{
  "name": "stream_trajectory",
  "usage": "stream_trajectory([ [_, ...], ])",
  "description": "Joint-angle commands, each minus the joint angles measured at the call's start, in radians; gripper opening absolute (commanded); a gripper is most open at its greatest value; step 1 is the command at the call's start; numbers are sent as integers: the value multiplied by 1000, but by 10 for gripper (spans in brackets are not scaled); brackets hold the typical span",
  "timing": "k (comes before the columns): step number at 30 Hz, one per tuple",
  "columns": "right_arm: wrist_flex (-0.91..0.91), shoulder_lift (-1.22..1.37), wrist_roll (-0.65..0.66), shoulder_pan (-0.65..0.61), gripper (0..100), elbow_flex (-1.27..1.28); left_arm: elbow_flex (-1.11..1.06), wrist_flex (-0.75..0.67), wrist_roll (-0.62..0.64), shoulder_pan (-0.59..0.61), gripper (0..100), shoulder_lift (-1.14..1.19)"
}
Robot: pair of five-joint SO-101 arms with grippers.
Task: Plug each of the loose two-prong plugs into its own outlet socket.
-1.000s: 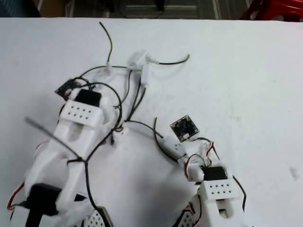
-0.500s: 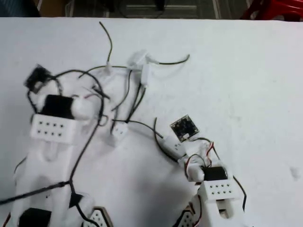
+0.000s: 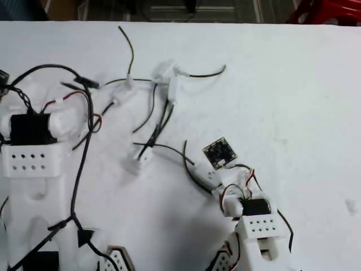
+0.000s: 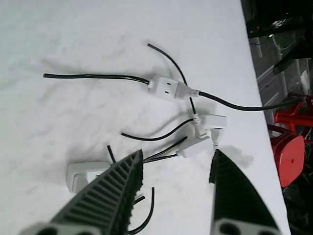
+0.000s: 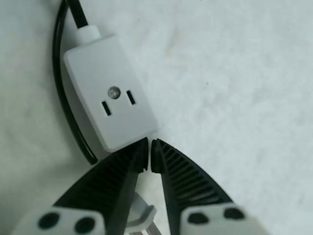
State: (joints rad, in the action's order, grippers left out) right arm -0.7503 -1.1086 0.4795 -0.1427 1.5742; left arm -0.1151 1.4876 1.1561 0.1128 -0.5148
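Two arms are seen at the table (image 3: 293, 101). The left arm (image 3: 28, 152) is held raised at the table's left side, and the left gripper (image 4: 177, 155) is poised above the surface with its fingers spread wide apart, nothing between them. The right arm (image 3: 256, 223) is set low near the front. The right gripper (image 5: 149, 147) has its fingers brought together, with the tips just at a corner of a white outlet socket (image 5: 110, 90) lying flat. Loose plugs (image 4: 212, 121) are scattered among black cords (image 4: 93, 76) farther back.
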Motion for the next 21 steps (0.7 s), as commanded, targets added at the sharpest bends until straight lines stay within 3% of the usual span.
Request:
stream_trajectory([
  [1, 13, -15, 0, -8, 32, -5, 87, 3, -15, 8, 233, -33],
  [3, 13, -15, 0, -8, 32, -5, 86, 5, -72, 8, 233, -35],
  [7, 13, -15, 0, -8, 32, -5, 58, 61, -331, 15, 233, -33],
  [14, 13, -15, 0, -8, 32, -5, -52, 3, -1194, -67, 232, -42],
  [15, 13, -15, 0, -8, 32, -5, -55, -2, -1244, -79, 231, -42],
  [21, 13, -15, 0, -8, 32, -5, -63, 32, -1272, -90, 233, -44],
])
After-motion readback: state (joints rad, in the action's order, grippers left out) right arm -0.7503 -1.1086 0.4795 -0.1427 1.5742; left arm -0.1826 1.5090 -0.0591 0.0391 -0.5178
